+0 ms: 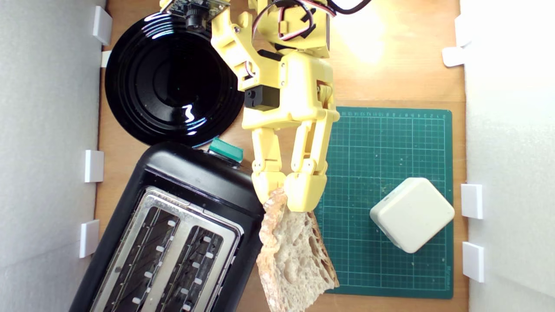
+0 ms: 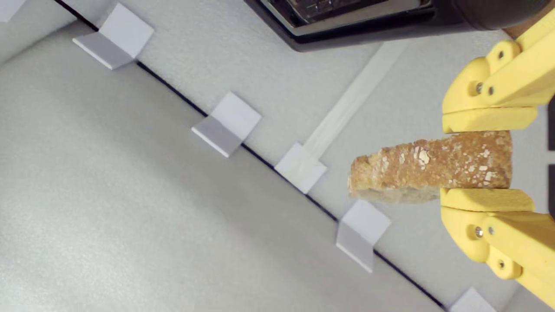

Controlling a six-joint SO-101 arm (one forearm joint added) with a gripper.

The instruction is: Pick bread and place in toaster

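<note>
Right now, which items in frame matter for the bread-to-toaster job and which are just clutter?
In play:
- bread, clamped in the pincer
- toaster, both slots empty, green lever knob

Lying about:
- black plate
- cream block
- green cutting mat, under the block

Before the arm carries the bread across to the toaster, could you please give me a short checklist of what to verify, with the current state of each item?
1. Claw shut on the bread: ok; both fingers press its crust in the wrist view.
2. Grip placement: not ok; held at one end, most of the slice overhangs.
3. Toaster slots free: ok for the parts in view; the lower ends are cropped.
4. Bread over a slot: not ok; in the exterior view it hangs beside the toaster's right edge.
5. Slice aligned with the slots: not ok.
6. Cream block out of the path: ok; it sits on the green mat, away from the toaster.
</note>
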